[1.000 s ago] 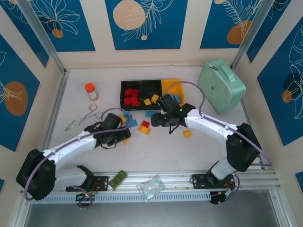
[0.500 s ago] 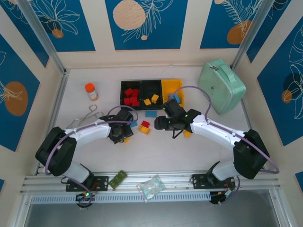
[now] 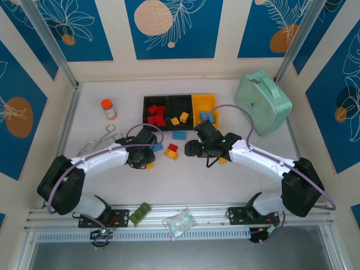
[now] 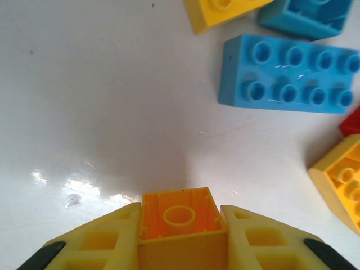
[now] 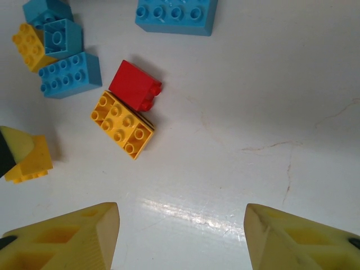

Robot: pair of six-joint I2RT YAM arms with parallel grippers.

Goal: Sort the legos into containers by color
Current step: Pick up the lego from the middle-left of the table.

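Between the left jaws, 1 orange brick [image 4: 181, 225] sits cropped.

White glossy table [image 3: 185, 180], faint scratches. Far centre, three small open plastic bins touching in a row: left black bin [image 3: 145, 112], middle black bin [image 3: 179, 103], yellow-orange bin [image 3: 202, 103]. Far left: orange-capped bottle [image 3: 108, 108], upright. Metal tongs [image 3: 100, 140] lie nearer. Far right: mint-green rounded case [image 3: 262, 102]. Centre, loose: light blue eight-stud brick [image 5: 175, 14] near the bins; small red brick [image 5: 134, 84] touching yellow-orange eight-stud brick [image 5: 122, 125]; second light blue eight-stud brick [image 5: 70, 81] just left of them.
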